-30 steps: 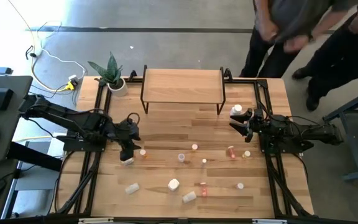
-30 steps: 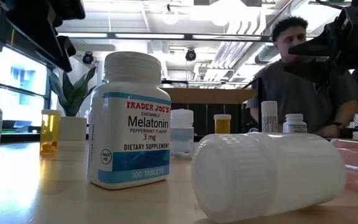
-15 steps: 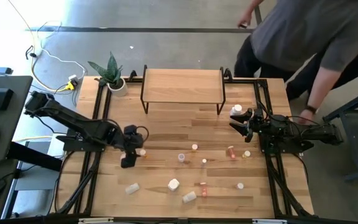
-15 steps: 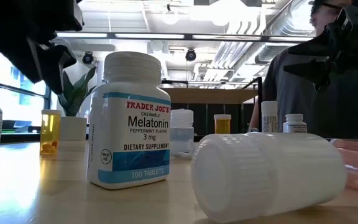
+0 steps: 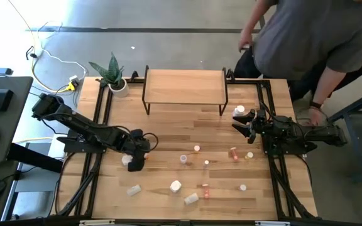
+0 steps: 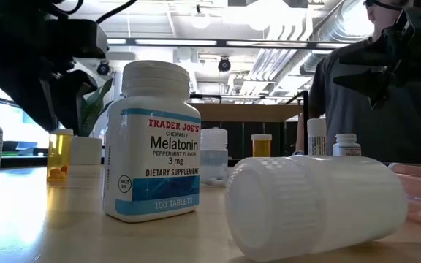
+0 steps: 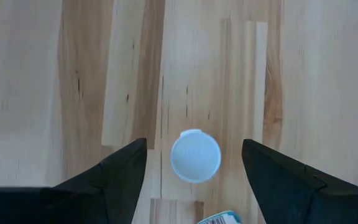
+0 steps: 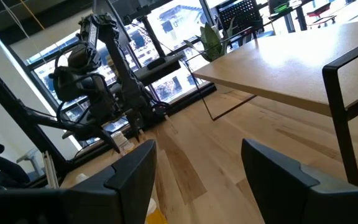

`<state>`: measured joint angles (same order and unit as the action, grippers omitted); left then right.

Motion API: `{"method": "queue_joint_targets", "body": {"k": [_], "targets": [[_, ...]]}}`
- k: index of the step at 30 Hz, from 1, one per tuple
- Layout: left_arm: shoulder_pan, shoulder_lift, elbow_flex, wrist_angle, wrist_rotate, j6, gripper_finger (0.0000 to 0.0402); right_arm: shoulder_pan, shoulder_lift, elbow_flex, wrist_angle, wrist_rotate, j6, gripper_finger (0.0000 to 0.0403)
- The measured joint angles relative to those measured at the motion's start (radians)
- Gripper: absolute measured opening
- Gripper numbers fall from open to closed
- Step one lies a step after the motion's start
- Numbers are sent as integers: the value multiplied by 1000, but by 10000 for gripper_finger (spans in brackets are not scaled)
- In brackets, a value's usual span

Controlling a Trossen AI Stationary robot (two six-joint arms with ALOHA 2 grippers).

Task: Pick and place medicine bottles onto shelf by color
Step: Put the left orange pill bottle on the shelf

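- The left gripper [image 7: 194, 163] points straight down at the table [image 5: 168, 125], fingers spread wide with nothing between them but air.
- A white-capped bottle [image 7: 196, 155] stands upright on the wood directly below, centred in the gap and touching neither finger.
- More bottles [image 5: 183, 159] lie scattered over the middle and near side of the table.
- The shelf [image 5: 184, 86] stands at the far edge, its top bare.
- The right gripper [image 5: 237, 125] hangs just off the shelf's right leg, fingers apart and gripping nothing; a white bottle [image 5: 239, 111] sits just beside it.
- A person [image 5: 307, 37] leans over the far right corner.
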<state>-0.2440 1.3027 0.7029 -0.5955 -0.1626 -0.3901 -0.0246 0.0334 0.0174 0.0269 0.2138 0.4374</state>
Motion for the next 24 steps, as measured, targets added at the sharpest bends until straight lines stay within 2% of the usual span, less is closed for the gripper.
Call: {"method": "queue_joint_targets", "body": {"k": [7, 24], "targets": [[0, 59, 0, 19, 0, -1, 238, 0, 0, 0, 0, 0, 0, 227], [0, 80, 0, 25, -6, 25, 107, 0, 0, 0, 0, 0, 0, 227]]}}
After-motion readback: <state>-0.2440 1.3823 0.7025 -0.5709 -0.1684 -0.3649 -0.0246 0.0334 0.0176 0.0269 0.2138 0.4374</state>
